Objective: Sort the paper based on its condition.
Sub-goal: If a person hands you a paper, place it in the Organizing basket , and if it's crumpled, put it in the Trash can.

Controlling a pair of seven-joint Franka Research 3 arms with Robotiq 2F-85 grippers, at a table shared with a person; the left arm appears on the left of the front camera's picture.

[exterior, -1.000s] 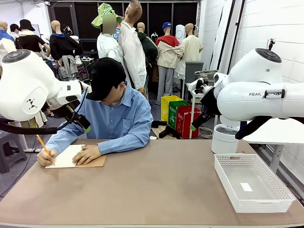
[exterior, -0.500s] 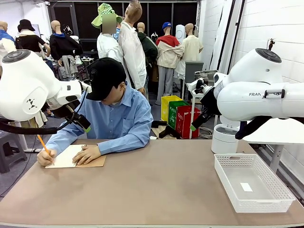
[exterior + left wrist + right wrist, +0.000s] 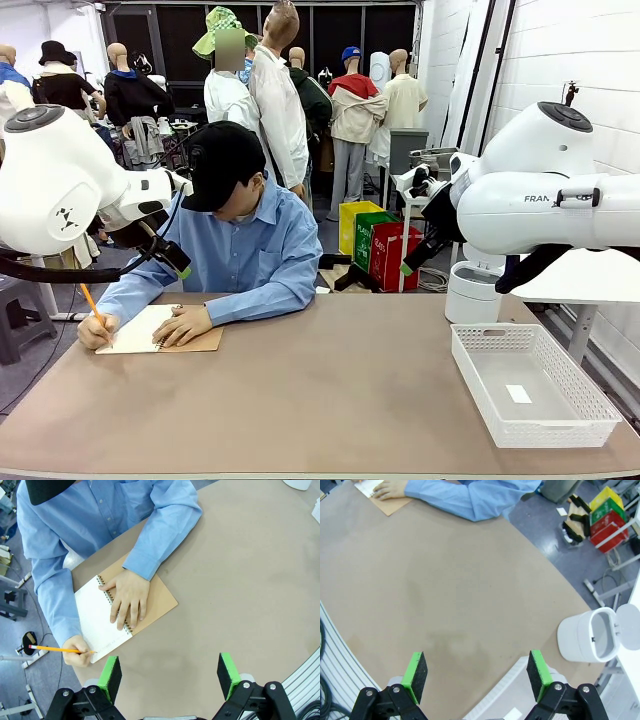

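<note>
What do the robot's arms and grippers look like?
The left arm and right arm are white, rounded shells; the right bears dark lettering, a black cable trails under the left. The left gripper and right gripper are black with green pads.

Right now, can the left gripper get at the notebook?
Probably not. The left gripper hangs open near the notebook, but a person's hand lies flat on it and the other hand writes on its page with a pencil.
</note>
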